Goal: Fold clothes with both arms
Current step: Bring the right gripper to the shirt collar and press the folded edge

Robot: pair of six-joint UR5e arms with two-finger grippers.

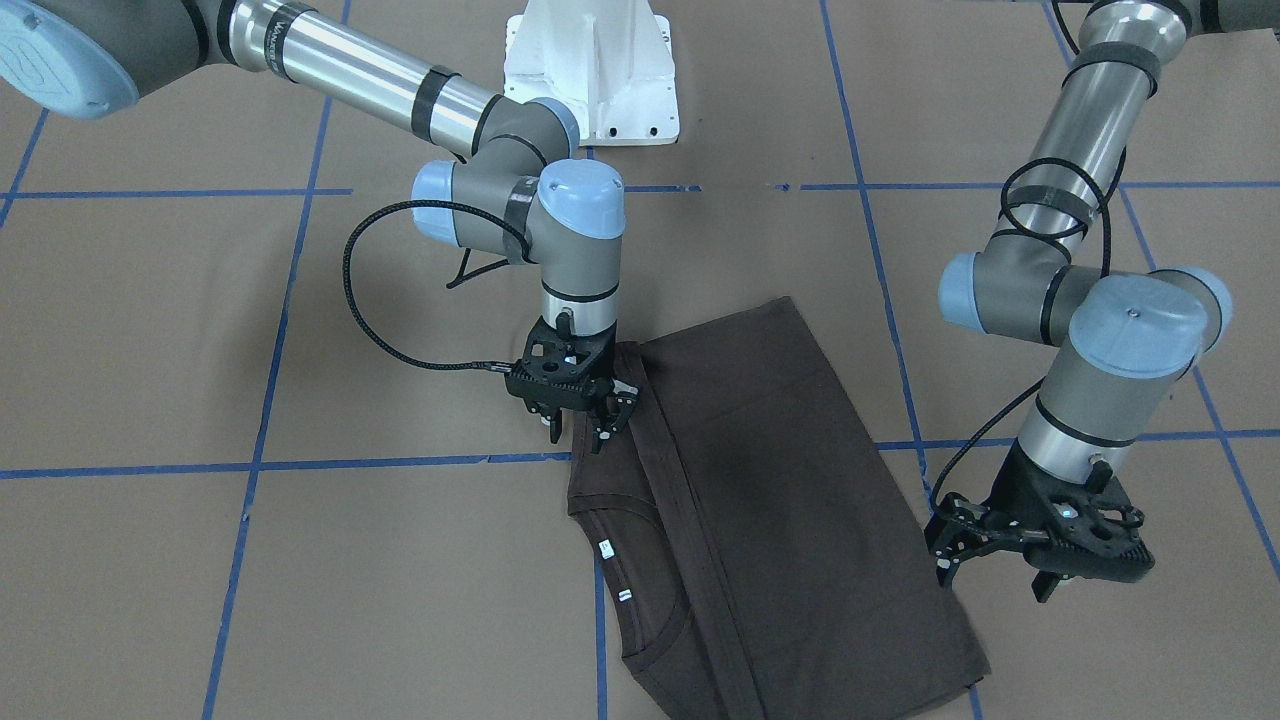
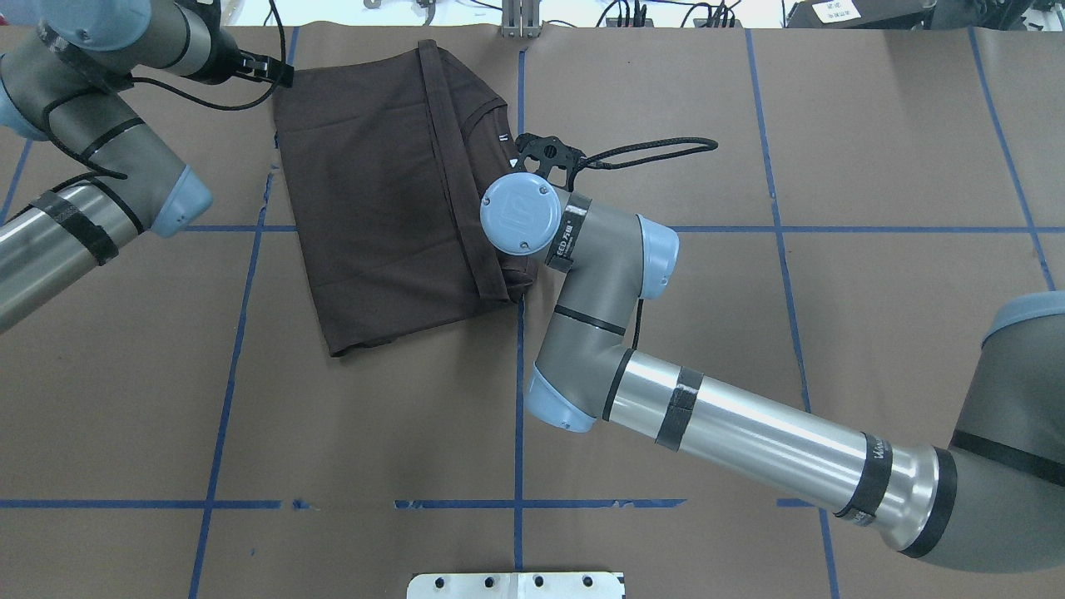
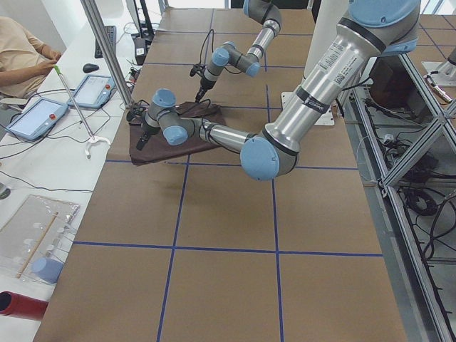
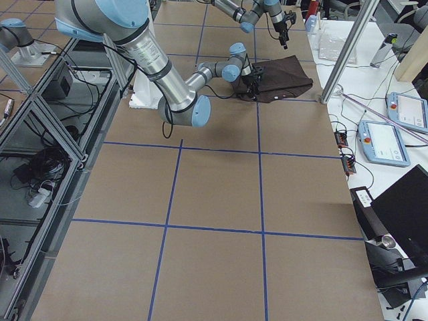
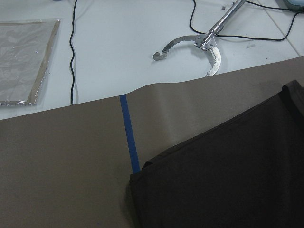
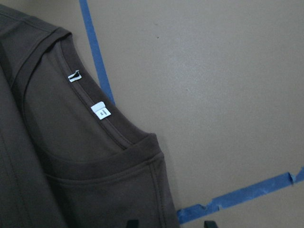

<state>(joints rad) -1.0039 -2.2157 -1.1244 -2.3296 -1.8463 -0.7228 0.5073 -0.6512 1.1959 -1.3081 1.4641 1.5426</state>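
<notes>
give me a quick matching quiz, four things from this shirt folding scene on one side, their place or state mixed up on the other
Things:
1. T-shirt
2. neck tags
3. right gripper
4. left gripper

Place or state:
a. open, beside the shirt's edge away from the collar
b. white, inside the collar
c. open, over the shirt's edge on the collar side
d. dark brown, lying folded on the table

Pairs: 1-d, 2-b, 3-c, 4-a

Silver-grey arms [image 2: 749, 433] with light-blue joint caps [image 2: 517, 214], black bands [image 2: 678, 408] and braided black cables [image 1: 460, 367].
</notes>
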